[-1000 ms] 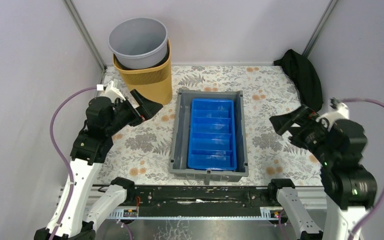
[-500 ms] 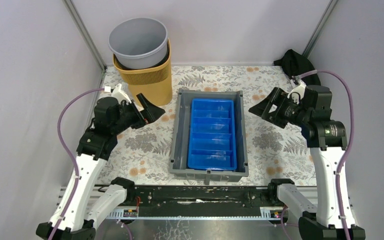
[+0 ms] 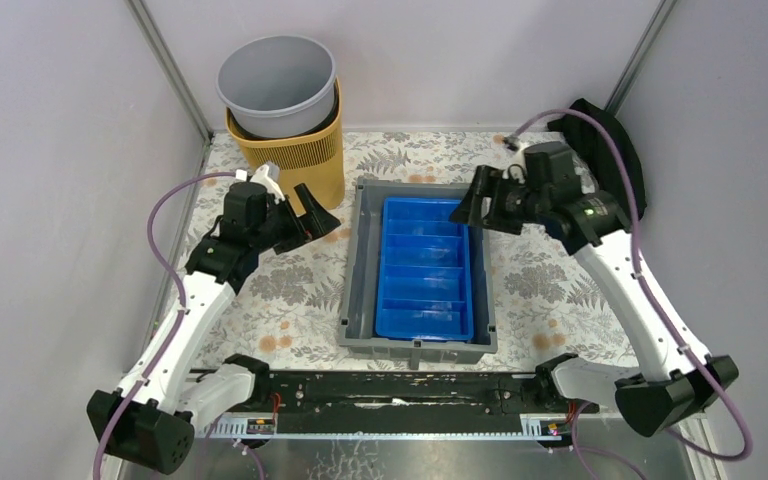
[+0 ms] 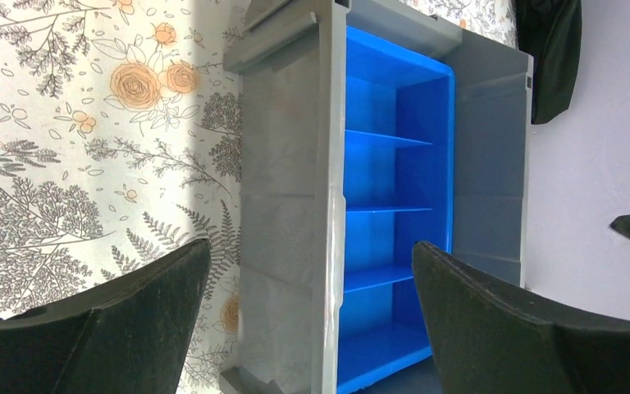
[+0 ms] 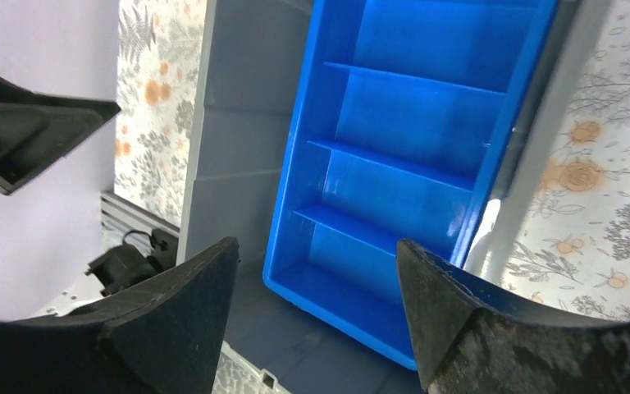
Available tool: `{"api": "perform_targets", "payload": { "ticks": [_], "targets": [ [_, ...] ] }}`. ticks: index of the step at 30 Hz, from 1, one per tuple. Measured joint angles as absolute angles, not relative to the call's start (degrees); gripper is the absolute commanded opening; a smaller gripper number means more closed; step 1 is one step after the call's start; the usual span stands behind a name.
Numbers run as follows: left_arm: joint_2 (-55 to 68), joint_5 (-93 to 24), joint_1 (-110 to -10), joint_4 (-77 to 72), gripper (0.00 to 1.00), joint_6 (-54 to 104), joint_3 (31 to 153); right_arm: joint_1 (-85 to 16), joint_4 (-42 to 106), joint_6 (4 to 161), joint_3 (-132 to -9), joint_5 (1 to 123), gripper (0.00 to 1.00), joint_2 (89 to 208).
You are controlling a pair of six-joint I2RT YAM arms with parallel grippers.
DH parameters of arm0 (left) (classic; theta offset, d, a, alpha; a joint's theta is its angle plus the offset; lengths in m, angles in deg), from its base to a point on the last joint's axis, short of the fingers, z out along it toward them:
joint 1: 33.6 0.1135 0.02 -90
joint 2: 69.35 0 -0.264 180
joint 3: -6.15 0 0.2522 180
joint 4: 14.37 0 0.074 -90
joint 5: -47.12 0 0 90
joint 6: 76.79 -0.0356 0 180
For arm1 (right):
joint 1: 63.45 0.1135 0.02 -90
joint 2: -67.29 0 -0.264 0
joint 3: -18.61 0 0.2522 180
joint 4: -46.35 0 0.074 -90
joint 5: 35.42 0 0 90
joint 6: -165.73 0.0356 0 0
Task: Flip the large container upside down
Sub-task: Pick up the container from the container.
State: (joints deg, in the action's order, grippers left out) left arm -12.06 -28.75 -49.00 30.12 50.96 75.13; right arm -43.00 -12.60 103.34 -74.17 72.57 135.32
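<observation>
Moved: right arm swung in beside dark-grey crate (image 3: 358, 262) | left gripper (image 3: 318, 212) and right gripper (image 3: 471, 203) spread, empty | crate likely stiff, light; blue tray (image 3: 425, 265) loose inside; grasp thick side rims.

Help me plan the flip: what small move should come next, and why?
Probably lower the right gripper so its open fingers straddle the far right rim of the large container. It hovers by that corner, gripping nothing; the container stands upright, blue tray inside.
</observation>
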Motion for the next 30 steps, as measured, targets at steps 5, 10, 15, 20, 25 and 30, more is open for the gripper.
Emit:
{"api": "perform_targets", "payload": {
  "ticks": [5,10,15,20,25,30],
  "targets": [
    [-11.5,-29.9,-49.0,28.6,1.0,50.6,75.1,-31.6,-11.2,105.2,-74.3,64.4,0.77,140.6],
    [-11.3,-31.2,-49.0,28.5,1.0,49.5,75.2,-22.0,-10.4,108.6,-74.8,56.7,0.75,148.4],
    [-11.8,-33.1,-49.0,28.6,1.0,48.4,75.1,-16.7,-10.4,111.7,-77.2,51.4,0.67,156.1],
    [-12.9,-33.6,-49.0,28.6,1.0,47.9,74.0,-14.4,-10.2,114.1,-80.1,47.8,0.63,162.1],
    [-13.4,-34.2,-49.0,28.8,1.0,47.2,73.6,-13.7,-9.9,115.6,-82.3,45.3,0.62,167.9],
    [-14.4,-34.4,-49.0,29.0,1.0,46.9,73.6,-13.5,-9.9,116.5,-83.7,44.1,0.58,173.2]
  ]
}}
